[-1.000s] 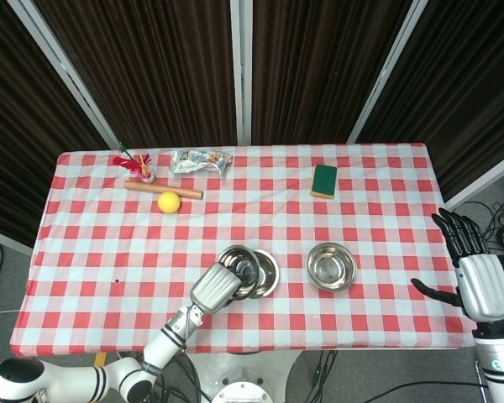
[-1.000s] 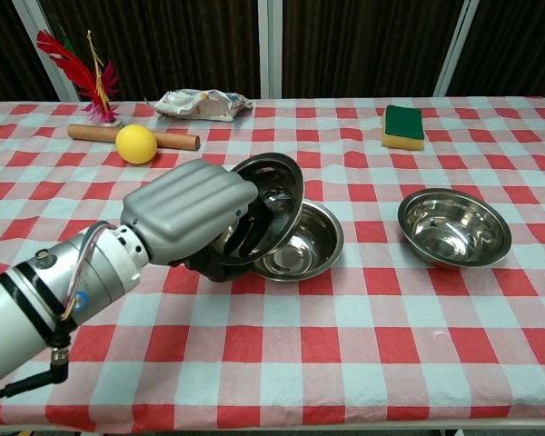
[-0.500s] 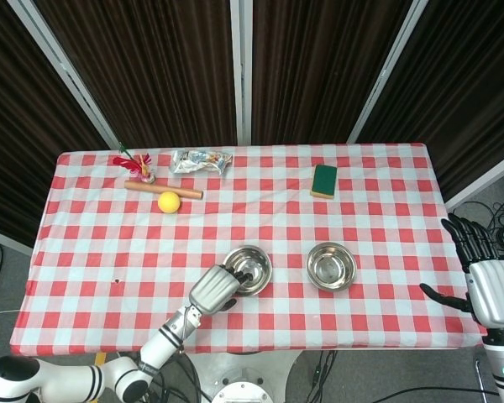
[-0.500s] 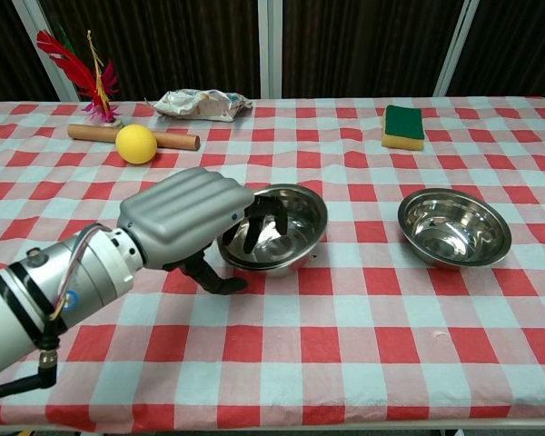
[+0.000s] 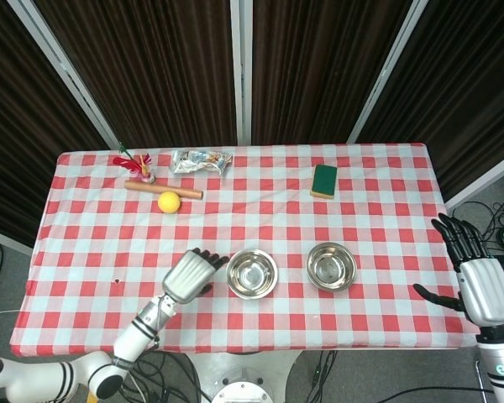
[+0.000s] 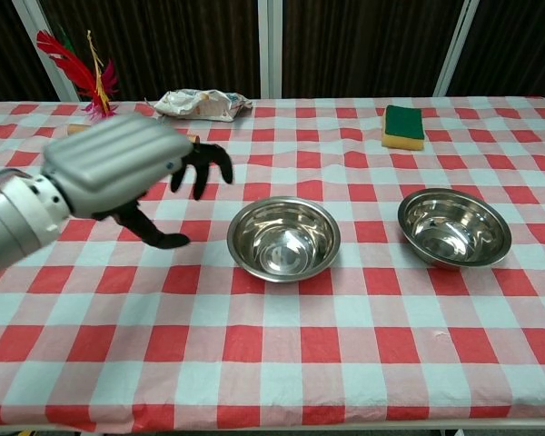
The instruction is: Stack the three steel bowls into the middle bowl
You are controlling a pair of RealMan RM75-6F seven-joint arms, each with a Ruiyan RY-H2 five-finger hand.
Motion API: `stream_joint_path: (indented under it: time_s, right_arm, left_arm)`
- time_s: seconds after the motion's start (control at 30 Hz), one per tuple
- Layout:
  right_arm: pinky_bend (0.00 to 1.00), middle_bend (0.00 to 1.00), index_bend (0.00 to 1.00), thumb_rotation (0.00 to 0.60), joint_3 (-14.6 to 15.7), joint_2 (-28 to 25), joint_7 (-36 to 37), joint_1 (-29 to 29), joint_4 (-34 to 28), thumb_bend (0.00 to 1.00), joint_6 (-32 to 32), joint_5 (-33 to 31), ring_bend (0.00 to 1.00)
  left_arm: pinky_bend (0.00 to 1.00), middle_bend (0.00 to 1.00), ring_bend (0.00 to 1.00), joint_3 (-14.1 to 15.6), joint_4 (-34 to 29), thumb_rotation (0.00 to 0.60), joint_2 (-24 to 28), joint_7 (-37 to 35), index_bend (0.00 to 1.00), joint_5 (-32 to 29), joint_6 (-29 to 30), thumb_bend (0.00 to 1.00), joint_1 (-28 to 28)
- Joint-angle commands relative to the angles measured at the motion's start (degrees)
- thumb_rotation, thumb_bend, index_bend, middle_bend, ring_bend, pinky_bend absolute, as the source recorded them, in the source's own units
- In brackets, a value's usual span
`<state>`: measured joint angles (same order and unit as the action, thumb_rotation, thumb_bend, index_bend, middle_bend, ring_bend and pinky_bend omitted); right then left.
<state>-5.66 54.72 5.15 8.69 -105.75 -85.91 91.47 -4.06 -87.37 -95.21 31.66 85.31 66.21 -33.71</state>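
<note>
We see the left hand (image 6: 118,168) spread, holding nothing, just left of the stacked bowls (image 6: 283,239). Third bowl (image 6: 454,226) sits apart to their right on the tabletop (image 6: 345,363). Right hand (image 5: 479,281) spread off the edge.

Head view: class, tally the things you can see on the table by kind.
Bowls: 2 visible
Ball: 1
Stick: 1
Sponge: 1
Bag: 1
Feather toy: 1
Total: 7
</note>
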Motion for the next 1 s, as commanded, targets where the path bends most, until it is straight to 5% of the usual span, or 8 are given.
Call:
stream_joint_path:
  time_s: [0.03, 0.2, 0.43, 1.0]
  right_arm:
    - [0.01, 0.04, 0.00, 0.600, 1.1, 0.0, -3.8, 1.2, -1.0, 0.00, 3.9, -0.7, 0.00]
    - [0.02, 0.08, 0.02, 0.600, 3.7, -0.1, -8.7, 3.2, 1.5, 0.01, 10.8, -0.1, 0.04]
    - [0.10, 0.19, 0.17, 0.600, 3.8, 3.1, -18.7, 10.2, 4.8, 0.01, 24.0, -3.1, 0.15]
    - [0.19, 0.27, 0.27, 0.600, 3.0, 18.7, -31.5, 17.3, 12.7, 0.05, 32.7, -11.7, 0.23]
  left_arm:
    - [0.55, 0.52, 0.45, 0.7, 0.2, 0.600, 6.1, -0.6, 0.40, 0.2, 4.8, 0.20, 3.5]
    - [0.39, 0.41, 0.32, 0.3, -0.9, 0.600, 12.5, -7.3, 0.40, -1.8, 9.9, 0.20, 8.0]
    - [0.34, 0.39, 0.30, 2.8, -2.3, 0.600, 18.1, -17.4, 0.36, 1.4, 16.5, 0.20, 13.7]
    - [0.30, 0.38, 0.28, 2.2, -4.2, 0.600, 21.1, -25.0, 0.31, 2.0, 19.1, 0.13, 17.4]
